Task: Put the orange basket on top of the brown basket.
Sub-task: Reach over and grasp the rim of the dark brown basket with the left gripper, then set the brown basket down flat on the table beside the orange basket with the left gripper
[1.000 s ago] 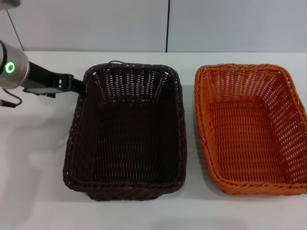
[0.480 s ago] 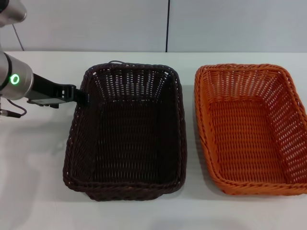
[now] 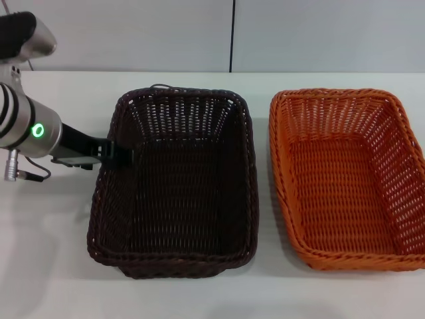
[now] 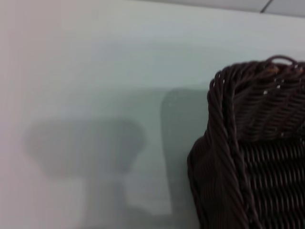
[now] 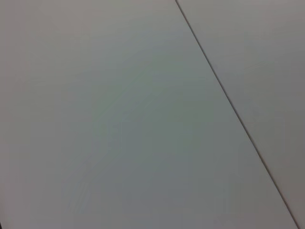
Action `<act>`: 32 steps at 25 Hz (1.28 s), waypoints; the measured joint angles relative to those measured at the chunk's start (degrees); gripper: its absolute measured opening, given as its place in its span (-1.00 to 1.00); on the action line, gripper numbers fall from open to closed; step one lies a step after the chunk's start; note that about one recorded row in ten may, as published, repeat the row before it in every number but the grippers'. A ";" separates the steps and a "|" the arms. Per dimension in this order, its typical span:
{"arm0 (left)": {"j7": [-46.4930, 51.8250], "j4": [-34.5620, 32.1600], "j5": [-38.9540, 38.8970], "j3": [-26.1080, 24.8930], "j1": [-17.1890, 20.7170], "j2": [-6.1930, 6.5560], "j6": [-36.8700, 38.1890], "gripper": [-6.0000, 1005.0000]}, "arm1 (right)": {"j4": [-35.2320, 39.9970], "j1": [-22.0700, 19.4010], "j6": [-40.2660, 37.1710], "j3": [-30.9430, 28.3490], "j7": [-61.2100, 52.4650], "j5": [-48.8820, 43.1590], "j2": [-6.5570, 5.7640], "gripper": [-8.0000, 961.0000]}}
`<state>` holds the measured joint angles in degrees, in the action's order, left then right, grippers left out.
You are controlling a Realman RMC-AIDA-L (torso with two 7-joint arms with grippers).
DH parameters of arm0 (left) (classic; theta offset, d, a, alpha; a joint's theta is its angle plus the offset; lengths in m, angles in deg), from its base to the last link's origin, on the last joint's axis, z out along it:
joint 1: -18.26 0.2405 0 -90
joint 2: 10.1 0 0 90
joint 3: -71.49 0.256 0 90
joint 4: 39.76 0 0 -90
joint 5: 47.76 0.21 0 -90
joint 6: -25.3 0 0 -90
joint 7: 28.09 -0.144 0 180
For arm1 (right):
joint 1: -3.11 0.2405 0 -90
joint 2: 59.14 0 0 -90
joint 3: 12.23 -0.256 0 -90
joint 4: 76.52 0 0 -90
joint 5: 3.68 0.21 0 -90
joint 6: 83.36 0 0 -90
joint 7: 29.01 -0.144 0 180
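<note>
The brown basket (image 3: 174,181) sits left of centre on the white worktop (image 3: 53,226). It is rectangular, dark chocolate woven wicker-style, with sloping openwork walls and a braided rim. The orange basket (image 3: 346,178) stands just beside it to the right, apart by a narrow strip of bare worktop. It has the same shape and weave, in bright orange. Both are upright and hold nothing. The orange one is not stacked on the brown one.

The left gripper (image 3: 118,154) reaches in from the left edge of the head view, at the brown basket's left rim, about midway along that wall's far half. Whether its jaws are spread or pressed together cannot be told, as the dark tip merges with the dark weave. A silver wrist section with a green ring light (image 3: 38,130) sits behind it.

The left wrist view shows a braided corner of the brown basket (image 4: 248,157) and shadow on the worktop. The right gripper is out of sight; its wrist view shows only a plain pale surface with one thin seam (image 5: 228,102).
</note>
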<state>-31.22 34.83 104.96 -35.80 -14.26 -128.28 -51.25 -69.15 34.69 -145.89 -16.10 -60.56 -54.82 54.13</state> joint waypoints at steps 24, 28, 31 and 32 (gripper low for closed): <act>-3.37 2.74 0.17 0.22 -0.27 0.41 -3.10 -0.54 | 0.01 0.07 0.59 0.00 0.00 0.33 0.01 0.39; -5.85 7.09 0.04 -3.66 -0.30 0.42 -5.19 -0.57 | 0.01 0.12 0.58 0.00 0.00 0.37 0.00 0.39; -8.99 11.38 -0.62 -7.44 -0.62 0.43 -7.20 -0.60 | 0.02 0.13 0.58 0.00 0.16 0.44 -0.02 0.39; -9.63 12.22 -0.83 -8.08 -0.68 0.44 -7.43 -0.60 | 0.08 0.14 0.63 0.00 0.36 0.45 -0.02 0.39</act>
<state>-40.85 47.05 104.13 -43.88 -14.95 -127.84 -58.68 -69.06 34.83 -145.25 -16.10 -60.20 -54.37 54.11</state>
